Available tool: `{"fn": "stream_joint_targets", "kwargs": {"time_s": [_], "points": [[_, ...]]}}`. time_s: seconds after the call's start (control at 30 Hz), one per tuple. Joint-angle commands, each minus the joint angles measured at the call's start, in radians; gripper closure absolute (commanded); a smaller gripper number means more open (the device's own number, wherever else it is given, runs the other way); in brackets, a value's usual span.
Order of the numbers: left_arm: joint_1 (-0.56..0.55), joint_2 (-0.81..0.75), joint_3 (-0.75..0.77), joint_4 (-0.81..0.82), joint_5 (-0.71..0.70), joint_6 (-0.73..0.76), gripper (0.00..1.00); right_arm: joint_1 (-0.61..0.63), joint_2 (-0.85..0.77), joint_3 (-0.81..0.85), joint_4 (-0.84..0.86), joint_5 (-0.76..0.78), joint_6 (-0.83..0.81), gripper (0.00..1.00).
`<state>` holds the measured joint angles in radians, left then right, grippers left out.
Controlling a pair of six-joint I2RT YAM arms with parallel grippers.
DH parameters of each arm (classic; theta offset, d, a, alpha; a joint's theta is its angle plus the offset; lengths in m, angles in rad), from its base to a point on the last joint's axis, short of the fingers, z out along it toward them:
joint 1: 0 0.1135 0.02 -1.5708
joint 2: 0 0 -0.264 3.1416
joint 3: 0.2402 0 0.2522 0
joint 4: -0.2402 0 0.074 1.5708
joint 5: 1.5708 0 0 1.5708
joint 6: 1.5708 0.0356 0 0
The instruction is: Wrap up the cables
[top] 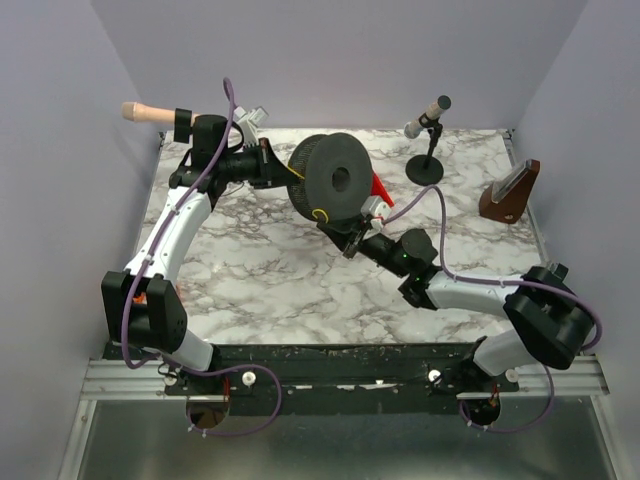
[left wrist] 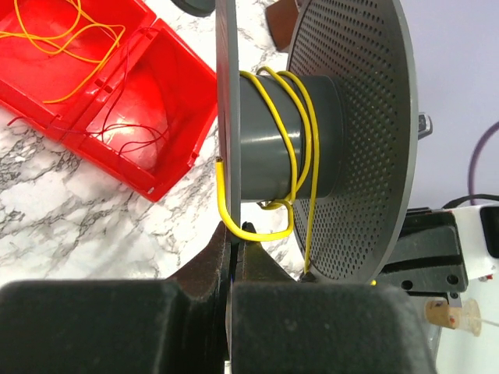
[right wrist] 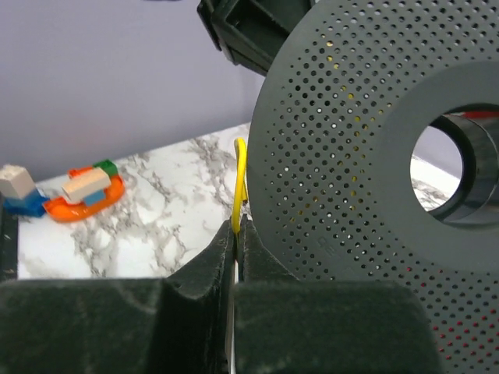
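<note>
A dark grey perforated spool [top: 332,178] is held above the table. A yellow cable [left wrist: 290,128] makes a few turns round its core, with a loose loop hanging at the near side. My left gripper [left wrist: 234,248] is shut on the edge of the spool's thin left flange [left wrist: 226,93]; in the top view the left gripper [top: 283,168] is at the spool's left side. My right gripper [right wrist: 237,226] is shut on the yellow cable [right wrist: 240,179] just beside the perforated flange [right wrist: 366,156]; in the top view the right gripper [top: 338,232] is under the spool's near edge.
A red bin [left wrist: 117,101] holding more thin yellow-orange wires [left wrist: 54,35] lies behind the spool. A small microphone stand [top: 430,145] and a brown wedge [top: 510,192] stand at the back right. An orange toy boat [right wrist: 82,195] sits on the marble table.
</note>
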<state>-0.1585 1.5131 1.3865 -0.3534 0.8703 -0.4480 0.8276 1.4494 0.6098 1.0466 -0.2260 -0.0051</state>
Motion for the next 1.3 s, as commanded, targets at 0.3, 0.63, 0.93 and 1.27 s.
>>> {"fn": "stream_joint_targets", "kwargs": {"time_s": [0.3,0.63,0.93,1.27], "points": [[0.024,-0.054,0.043,0.24,-0.01,-0.1,1.0,-0.041,0.068,-0.09,0.194,0.275,0.497,0.88],[0.022,-0.062,-0.178,0.533,-0.054,-0.253,1.0,-0.102,0.009,-0.041,-0.098,0.573,0.924,0.92],[0.02,-0.059,-0.175,0.61,-0.048,-0.311,1.0,-0.131,0.037,-0.044,-0.141,0.602,1.234,0.95],[0.022,-0.056,-0.251,0.734,-0.04,-0.391,1.0,-0.133,0.071,-0.127,-0.217,0.567,1.695,0.99]]}}
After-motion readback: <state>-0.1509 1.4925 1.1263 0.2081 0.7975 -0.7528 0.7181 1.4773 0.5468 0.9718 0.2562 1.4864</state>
